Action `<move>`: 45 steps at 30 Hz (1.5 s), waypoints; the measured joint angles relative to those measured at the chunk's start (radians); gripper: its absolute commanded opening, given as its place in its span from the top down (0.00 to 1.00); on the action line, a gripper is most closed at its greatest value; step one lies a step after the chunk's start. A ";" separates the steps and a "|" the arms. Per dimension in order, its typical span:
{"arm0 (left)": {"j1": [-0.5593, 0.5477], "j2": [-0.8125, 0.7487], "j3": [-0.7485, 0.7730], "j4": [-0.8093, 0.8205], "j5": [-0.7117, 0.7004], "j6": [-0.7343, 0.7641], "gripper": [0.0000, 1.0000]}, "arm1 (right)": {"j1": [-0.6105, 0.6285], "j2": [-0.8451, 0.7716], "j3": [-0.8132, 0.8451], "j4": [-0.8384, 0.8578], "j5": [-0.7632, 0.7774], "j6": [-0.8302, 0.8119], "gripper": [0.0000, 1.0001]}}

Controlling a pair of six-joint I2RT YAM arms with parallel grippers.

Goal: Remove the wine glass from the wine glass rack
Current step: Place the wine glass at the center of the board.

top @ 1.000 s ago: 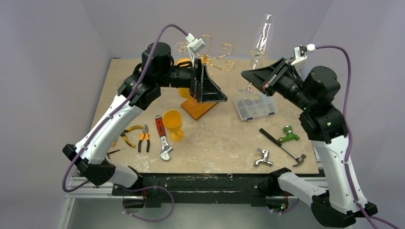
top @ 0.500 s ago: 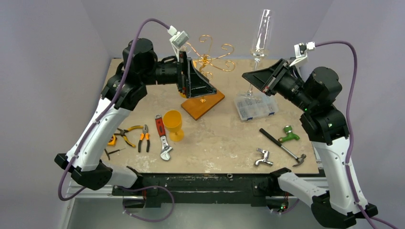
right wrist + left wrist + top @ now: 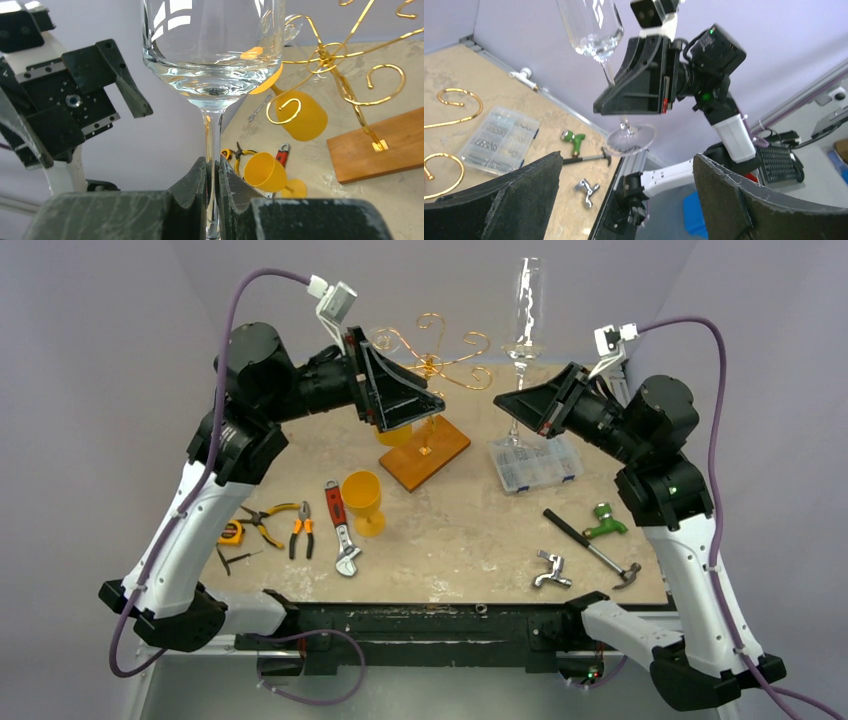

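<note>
— Beige tabletop [image 3: 460,540] is bearing the wine glass rack [image 3: 445,450], right?
— Yes. Just left of the rack, the left gripper [image 3: 626,159] is hovering with its fingers spread wide, gripping nothing.
— And right of the rack?
— The right gripper [image 3: 212,170] is pinching the stem of the wine glass [image 3: 527,310], holding it upright in the air, apart from the rack's curled arms.

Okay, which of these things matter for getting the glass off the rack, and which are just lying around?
Job: wine glass, gripped at its stem by the right tool; wine glass rack.
Lying about: yellow goblet, pliers, wrench, hammer, parts box, green fitting.
</note>
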 measured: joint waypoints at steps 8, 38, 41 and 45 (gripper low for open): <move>-0.005 -0.011 -0.106 0.254 -0.110 -0.115 0.04 | 0.000 0.003 -0.047 0.150 -0.128 0.009 1.00; -0.113 0.199 -0.085 0.694 -0.220 -0.262 0.11 | 0.023 0.048 -0.014 0.235 -0.294 -0.004 1.00; -0.118 0.204 -0.074 0.709 -0.213 -0.277 0.16 | 0.038 0.048 -0.004 0.224 -0.293 -0.017 1.00; -0.123 0.213 -0.068 0.732 -0.194 -0.304 0.21 | 0.056 0.052 0.008 0.214 -0.289 -0.039 1.00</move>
